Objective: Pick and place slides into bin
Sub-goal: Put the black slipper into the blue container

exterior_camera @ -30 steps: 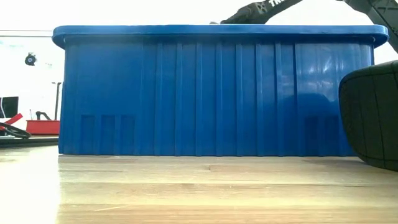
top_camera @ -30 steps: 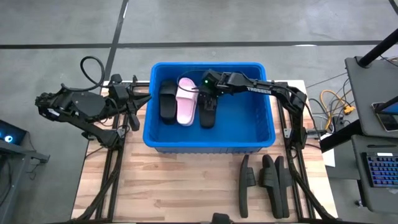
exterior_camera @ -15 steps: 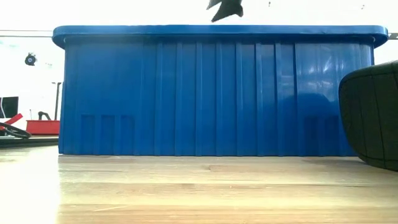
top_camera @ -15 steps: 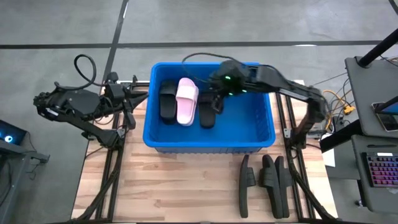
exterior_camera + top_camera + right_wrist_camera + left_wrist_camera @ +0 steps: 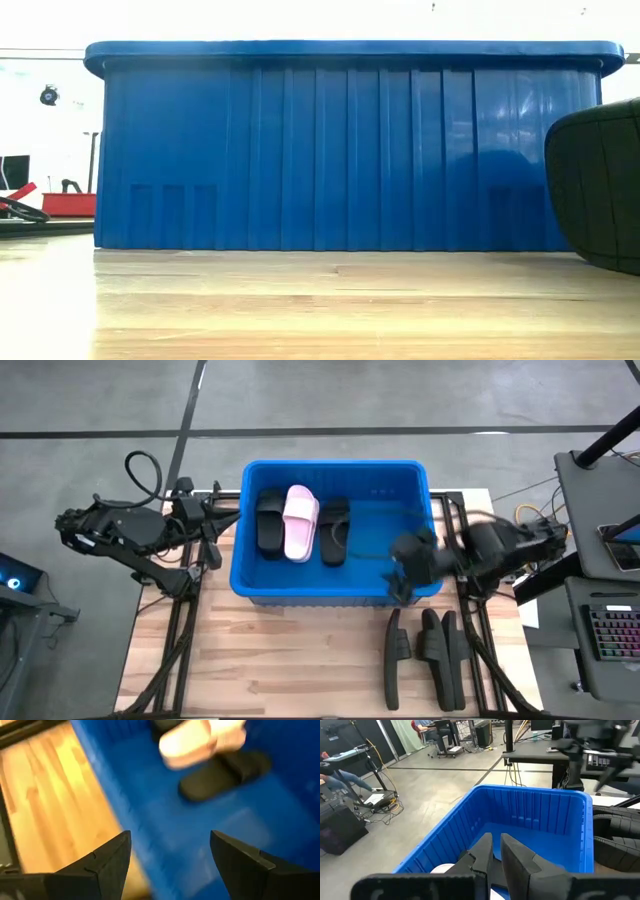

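From my remote station, the black slides (image 5: pixel 430 650) not yet binned lie nearest on the wooden table (image 5: pixel 290 660), in front of the bin's right half; one of them fills the right edge of the low view (image 5: pixel 598 190). Just behind them, my right gripper (image 5: pixel 408 565) hangs over the front rim of the blue bin (image 5: pixel 335 593), near its right corner, its jaws spread wide and holding nothing. Inside the bin, toward the left of its floor, three slides lie side by side: a black one (image 5: pixel 270 520), a pale pink one (image 5: pixel 299 522) and another black one (image 5: pixel 334 530), the pink one between them. Off the table's left edge, my left gripper (image 5: pixel 72 525) waits with its jaws pressed together, empty. Beyond the bin, the left wrist view shows desks and seated people.
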Motion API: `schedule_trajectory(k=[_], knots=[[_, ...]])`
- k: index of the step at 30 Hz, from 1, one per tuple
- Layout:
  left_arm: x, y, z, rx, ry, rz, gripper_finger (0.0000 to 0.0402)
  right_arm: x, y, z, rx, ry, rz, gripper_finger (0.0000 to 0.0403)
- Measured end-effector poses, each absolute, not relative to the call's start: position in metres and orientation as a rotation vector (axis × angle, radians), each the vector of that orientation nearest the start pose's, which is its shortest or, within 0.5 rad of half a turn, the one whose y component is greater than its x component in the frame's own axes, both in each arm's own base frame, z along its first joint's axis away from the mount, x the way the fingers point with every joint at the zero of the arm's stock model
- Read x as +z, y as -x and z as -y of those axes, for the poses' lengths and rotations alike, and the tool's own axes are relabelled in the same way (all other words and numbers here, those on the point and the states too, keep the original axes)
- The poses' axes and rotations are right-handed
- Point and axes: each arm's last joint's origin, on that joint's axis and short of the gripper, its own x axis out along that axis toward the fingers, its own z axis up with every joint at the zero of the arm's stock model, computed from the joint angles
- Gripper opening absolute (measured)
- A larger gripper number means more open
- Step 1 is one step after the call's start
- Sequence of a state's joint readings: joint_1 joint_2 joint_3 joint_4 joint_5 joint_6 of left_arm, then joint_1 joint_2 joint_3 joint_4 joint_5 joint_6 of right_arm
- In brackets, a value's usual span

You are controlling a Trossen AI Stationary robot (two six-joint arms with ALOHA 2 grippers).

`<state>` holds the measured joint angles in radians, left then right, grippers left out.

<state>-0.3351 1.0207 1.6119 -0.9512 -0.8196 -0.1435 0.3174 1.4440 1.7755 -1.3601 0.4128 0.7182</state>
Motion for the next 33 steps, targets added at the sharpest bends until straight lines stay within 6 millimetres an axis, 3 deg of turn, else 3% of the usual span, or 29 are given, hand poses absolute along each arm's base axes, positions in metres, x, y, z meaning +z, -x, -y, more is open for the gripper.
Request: schedule_trajectory(k=[8,22,27,33], knots=[[0.481,-0.143,0.027,0.500,-0.073,-0.291,0.0022,0.375,-0.215,-0.119,-0.456,-0.363,-1.004,0.0260],[0.472,-0.166,0.035,0.502,-0.104,-0.344,0.0022,0.333,-0.172,-0.184,-0.349,-0.367,-1.085,0.0260],[0.468,-0.174,0.038,0.503,-0.118,-0.365,0.0022,0.306,-0.164,-0.204,-0.298,-0.422,-1.055,0.0259],[0.464,-0.184,0.042,0.503,-0.133,-0.388,0.0022,0.270,-0.169,-0.220,-0.258,-0.422,-1.018,0.0247]])
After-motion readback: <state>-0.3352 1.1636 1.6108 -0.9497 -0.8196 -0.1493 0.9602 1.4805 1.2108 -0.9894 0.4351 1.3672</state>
